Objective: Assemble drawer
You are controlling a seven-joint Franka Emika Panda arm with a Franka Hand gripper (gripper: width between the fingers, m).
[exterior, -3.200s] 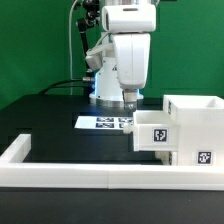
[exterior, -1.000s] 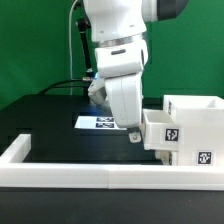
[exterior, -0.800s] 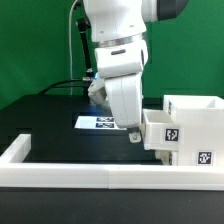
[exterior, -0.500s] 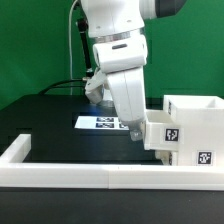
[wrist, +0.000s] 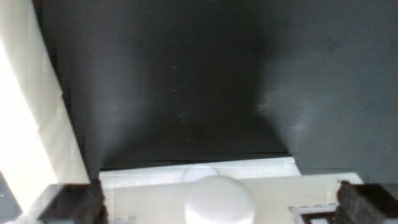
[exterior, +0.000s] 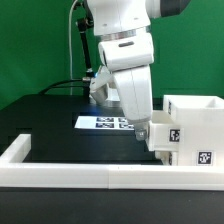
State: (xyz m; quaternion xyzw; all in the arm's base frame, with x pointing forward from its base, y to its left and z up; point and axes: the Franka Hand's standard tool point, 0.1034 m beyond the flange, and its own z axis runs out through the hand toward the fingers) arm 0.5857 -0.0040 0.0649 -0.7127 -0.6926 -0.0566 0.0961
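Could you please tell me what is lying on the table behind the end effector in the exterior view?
The marker board lies flat there. The end effector and arm cover its far right end, next to the drawer.

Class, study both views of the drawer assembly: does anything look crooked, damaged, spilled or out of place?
Nothing looks damaged or spilled. The upper tray sticks out of the casing toward the exterior view's left, only partly slid in, with the gripper at its outer end. The marker board lies flat on the table.
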